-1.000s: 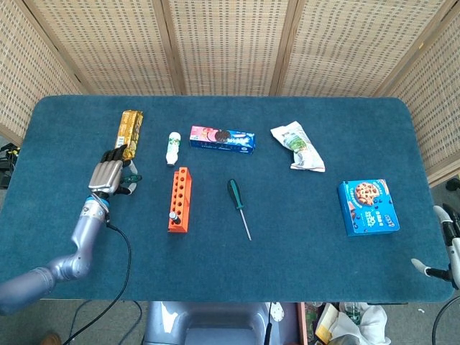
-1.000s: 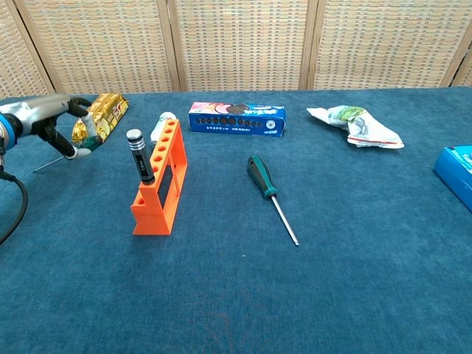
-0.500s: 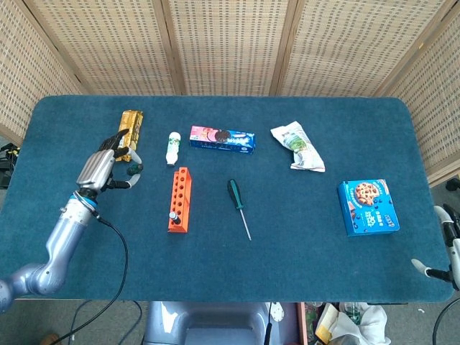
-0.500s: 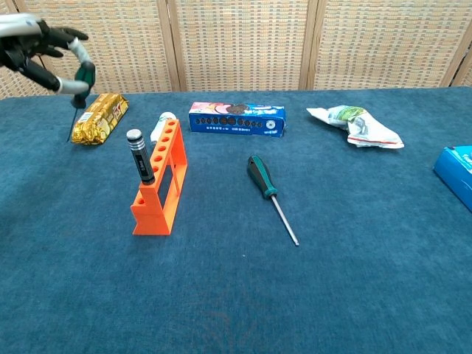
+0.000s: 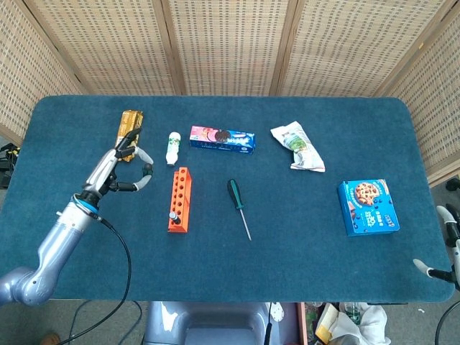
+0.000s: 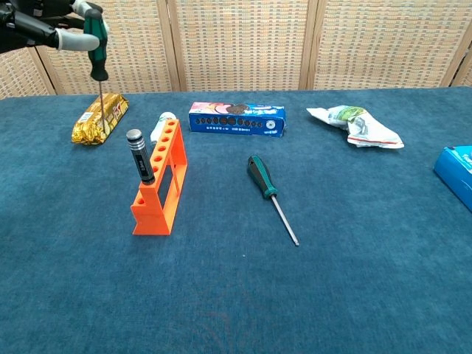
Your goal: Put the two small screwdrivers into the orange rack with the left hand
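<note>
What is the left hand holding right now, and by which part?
The left hand pinches a small screwdriver by its green handle, shaft hanging down, raised above the table. The right hand holds nothing.

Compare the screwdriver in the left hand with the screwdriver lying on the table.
The held screwdriver hangs upright, tip down, pinched by the left hand above the table; the table screwdriver lies flat on the cloth, untouched. The held one sits left of the orange rack, up by the gold packet; the table one lies right of the rack. The held one looks slimmer. Both have green handles and thin metal shafts.
</note>
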### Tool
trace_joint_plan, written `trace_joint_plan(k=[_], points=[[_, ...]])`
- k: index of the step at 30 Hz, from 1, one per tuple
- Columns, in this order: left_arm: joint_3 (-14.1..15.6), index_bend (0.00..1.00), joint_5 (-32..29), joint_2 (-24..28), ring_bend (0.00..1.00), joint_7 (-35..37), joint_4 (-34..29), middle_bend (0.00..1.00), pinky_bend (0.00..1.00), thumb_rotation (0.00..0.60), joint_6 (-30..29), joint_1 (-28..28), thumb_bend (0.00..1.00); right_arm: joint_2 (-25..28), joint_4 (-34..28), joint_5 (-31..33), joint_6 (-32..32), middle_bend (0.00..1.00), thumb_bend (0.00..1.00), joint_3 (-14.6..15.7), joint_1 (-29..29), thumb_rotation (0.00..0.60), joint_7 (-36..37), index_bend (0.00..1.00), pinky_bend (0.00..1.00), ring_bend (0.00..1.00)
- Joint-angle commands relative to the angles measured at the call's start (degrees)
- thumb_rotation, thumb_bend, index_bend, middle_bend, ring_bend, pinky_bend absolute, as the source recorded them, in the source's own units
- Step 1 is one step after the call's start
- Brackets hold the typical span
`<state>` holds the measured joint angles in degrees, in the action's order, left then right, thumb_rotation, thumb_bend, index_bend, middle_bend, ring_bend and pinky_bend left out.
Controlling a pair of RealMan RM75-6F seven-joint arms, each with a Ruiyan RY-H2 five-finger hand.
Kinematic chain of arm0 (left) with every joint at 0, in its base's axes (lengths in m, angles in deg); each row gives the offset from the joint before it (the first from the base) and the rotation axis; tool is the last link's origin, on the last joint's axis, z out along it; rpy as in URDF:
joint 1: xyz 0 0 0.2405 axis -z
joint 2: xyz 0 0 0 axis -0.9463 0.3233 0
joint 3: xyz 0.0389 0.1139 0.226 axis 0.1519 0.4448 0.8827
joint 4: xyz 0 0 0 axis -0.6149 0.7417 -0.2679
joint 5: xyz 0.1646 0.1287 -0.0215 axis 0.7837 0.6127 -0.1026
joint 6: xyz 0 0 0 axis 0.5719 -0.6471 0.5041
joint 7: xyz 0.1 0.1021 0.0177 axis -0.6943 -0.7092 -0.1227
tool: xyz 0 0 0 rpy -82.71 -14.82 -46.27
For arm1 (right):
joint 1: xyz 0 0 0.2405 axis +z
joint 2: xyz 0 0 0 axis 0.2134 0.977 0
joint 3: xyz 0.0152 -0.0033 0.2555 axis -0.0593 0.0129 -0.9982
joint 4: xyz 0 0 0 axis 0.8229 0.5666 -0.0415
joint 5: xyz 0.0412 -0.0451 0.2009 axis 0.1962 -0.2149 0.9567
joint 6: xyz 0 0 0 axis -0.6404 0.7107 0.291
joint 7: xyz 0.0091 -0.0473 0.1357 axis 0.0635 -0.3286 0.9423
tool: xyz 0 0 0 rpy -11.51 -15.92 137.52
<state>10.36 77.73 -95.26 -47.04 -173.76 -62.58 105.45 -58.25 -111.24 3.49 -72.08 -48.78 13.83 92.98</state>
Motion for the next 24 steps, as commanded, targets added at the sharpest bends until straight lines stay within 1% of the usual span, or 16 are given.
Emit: trace_joint_plan(k=[1,5,10,16,24], points=[[-0.7,0.63,2.7,-1.7,0.0,6.8,0.3,0.0,0.0,0.6,1.5,0.2,0.48,-0.1,0.1,0.0,0.1,0.0,0.0,0.0,0.0,0.6,0.0,0.0,0.0,0.0],[-0.5,0.63,4.7,-4.3,0.0,10.2,2.3,0.0,0.0,0.6,1.4,1.3,0.48,0.0,0.2,0.0,0.2,0.0,0.0,0.0,0.0,0.6,0.1,0.0,0.0,0.0],[-0.9,0.63,4.4,-7.1,0.0,12.4,4.2,0.0,0.0,0.6,1.1,3.1,0.48,-0.1,0.4,0.5,0.5,0.0,0.0,-0.2,0.2,0.6,0.3,0.0,0.0,0.0],[-0.7,0.63,3.7,-8.4,0.0,11.9,5.5,0.0,0.0,0.6,1.3,4.6,0.48,0.0,0.9,1.2,1.2,0.0,0.0,-0.4,0.4,0.6,0.9,0.0,0.0,0.0],[-0.1,0.63,2.8,-8.4,0.0,11.8,6.3,0.0,0.0,0.6,1.4,5.1,0.48,0.1,1.0,1.3,1.3,0.0,0.0,-0.5,0.4,0.6,1.3,0.0,0.0,0.0]])
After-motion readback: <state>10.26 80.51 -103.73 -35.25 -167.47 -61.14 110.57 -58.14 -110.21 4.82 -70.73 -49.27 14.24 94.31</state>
